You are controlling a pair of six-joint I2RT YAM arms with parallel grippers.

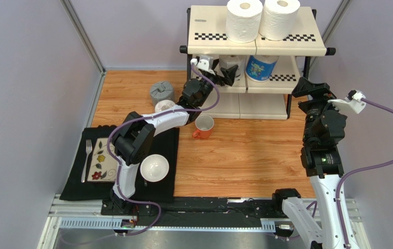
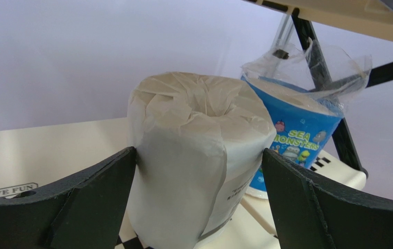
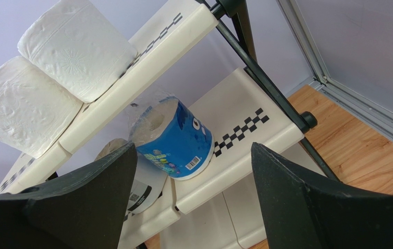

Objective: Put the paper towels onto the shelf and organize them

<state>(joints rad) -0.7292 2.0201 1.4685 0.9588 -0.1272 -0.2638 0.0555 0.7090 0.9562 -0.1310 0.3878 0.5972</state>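
The shelf stands at the back. Two plain white paper towel rolls stand on its top tier. A blue-wrapped roll stands on the middle tier. My left gripper reaches into that tier, and both fingers touch the sides of a white-wrapped roll standing on the panel. The blue roll is just to the right of it. My right gripper is open and empty, right of the shelf, facing the blue roll. A grey roll stands on the floor.
Another pale roll stands by the grey one, partly behind my left arm. An orange mug stands in front of the shelf. A black mat at the left holds a white bowl, a flowered plate and a fork.
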